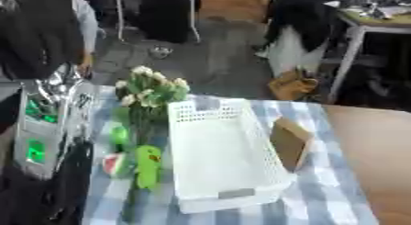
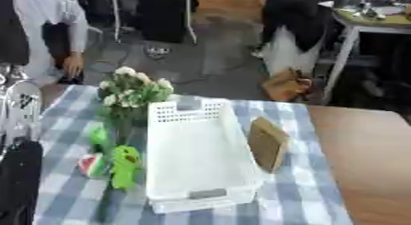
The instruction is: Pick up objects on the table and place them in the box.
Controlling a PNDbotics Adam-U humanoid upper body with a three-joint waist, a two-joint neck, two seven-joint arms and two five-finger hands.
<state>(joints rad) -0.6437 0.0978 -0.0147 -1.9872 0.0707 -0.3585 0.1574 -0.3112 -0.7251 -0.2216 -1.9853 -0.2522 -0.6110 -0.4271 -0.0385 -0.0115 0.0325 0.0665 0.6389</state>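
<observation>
1. On the blue-and-white checked cloth (image 2: pixel 321 192) the white box (image 1: pixel 221 160) lies lengthways away from me, and I can see nothing inside it yet
2. The things to move lie just beside its left wall: a green soft-looking toy (image 1: pixel 148 166), a small red-and-white piece (image 1: pixel 115 164), a smaller green item (image 1: pixel 119 135) farther back, and a bunch of pale flowers (image 1: pixel 151 87) on long stems
3. A brown, flat cardboard-like piece (image 2: pixel 267 143) leans against the box's right side
4. My left arm (image 1: pixel 36 141) fills the left edge, silver and black with green lights; I cannot tell how its hand is set, and the right hand shows in neither view
5. I judge the green toy the easiest first pick: come down from above, clear of the stems, then lift over the perforated plastic wall, which looks light enough to slide
</observation>
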